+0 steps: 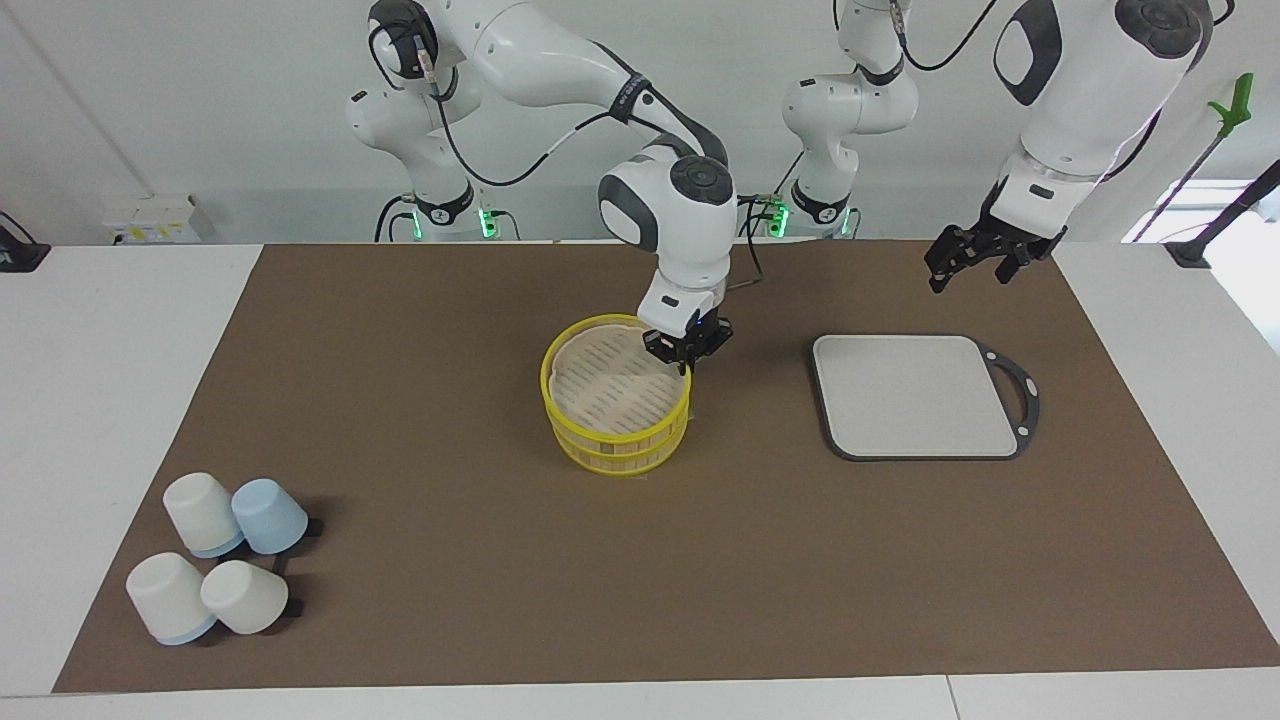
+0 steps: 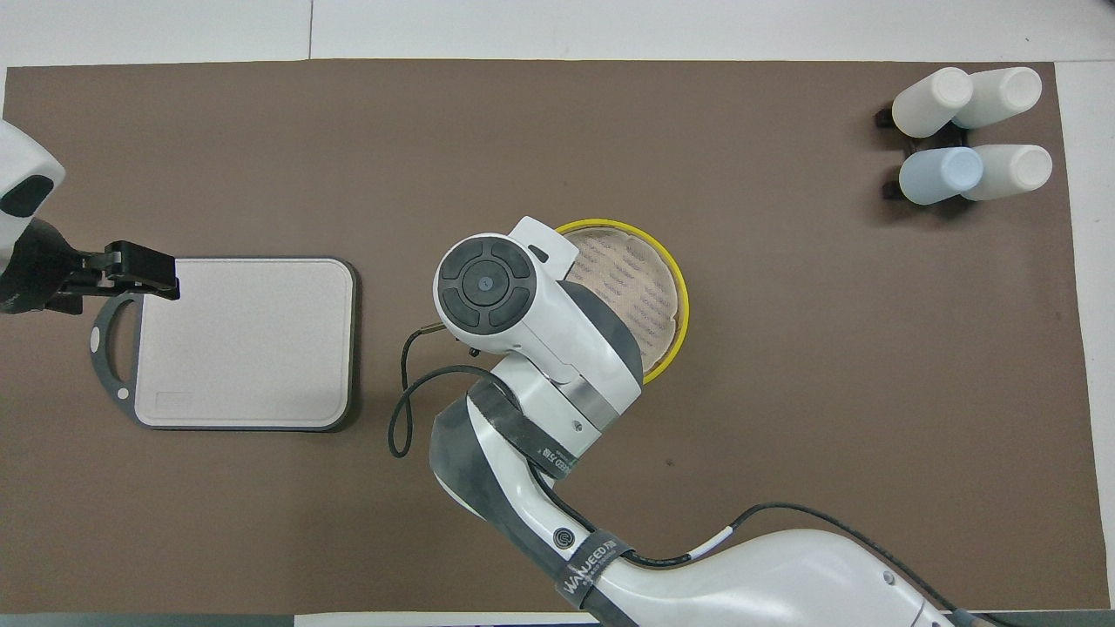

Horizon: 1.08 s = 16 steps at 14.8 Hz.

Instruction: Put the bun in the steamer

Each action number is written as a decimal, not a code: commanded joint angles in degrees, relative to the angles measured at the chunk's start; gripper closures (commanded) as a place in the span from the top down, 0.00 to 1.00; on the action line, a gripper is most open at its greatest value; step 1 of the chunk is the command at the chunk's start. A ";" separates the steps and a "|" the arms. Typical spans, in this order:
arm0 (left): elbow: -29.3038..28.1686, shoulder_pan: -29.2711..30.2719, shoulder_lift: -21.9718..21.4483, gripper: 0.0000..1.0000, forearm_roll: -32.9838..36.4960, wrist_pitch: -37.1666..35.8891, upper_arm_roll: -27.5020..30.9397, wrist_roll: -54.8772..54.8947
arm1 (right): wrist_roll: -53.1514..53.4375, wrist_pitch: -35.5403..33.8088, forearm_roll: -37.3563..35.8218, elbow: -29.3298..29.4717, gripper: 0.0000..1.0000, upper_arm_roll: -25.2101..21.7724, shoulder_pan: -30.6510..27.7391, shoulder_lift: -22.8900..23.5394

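The steamer (image 1: 617, 440) is a round bamboo basket with yellow rims in the middle of the brown mat; its pale paper liner (image 1: 610, 378) lies inside the rim. My right gripper (image 1: 686, 352) is down at the steamer's rim, on the part toward the left arm's end of the table. In the overhead view the right arm's wrist covers that gripper and part of the steamer (image 2: 682, 300). My left gripper (image 1: 966, 268) is open and empty, up in the air over the mat beside the grey board; it also shows in the overhead view (image 2: 139, 271). No bun is in view.
A grey square board with a black handle (image 1: 915, 395) lies toward the left arm's end of the table. Several white and pale-blue cups (image 1: 222, 565) lie in a cluster at the right arm's end, farther from the robots.
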 commanded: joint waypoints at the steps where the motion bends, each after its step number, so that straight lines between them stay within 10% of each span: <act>1: -0.02 1.17 -1.32 1.00 -0.95 -2.00 -0.48 2.73 | 1.95 1.26 -0.10 -2.27 0.15 0.19 -0.22 -1.69; 6: 0.42 0.64 -0.80 1.00 -0.95 -2.00 -0.13 2.73 | 2.91 1.26 -0.10 -2.27 0.22 0.28 -0.13 -1.69; 8: 1.73 0.03 -0.18 1.00 -0.95 -2.87 0.40 2.64 | 2.92 1.08 -0.10 -2.01 0.41 0.19 -0.22 -1.60; 11: 3.66 -0.77 1.76 1.00 -0.95 -3.93 1.46 2.73 | 2.83 -0.32 -0.71 -0.78 1.00 -0.34 -2.23 -2.56; 16: 3.85 -0.24 0.62 1.00 -0.95 -3.58 1.02 2.90 | -0.85 -7.34 0.95 -0.69 1.00 -0.08 -14.70 -10.55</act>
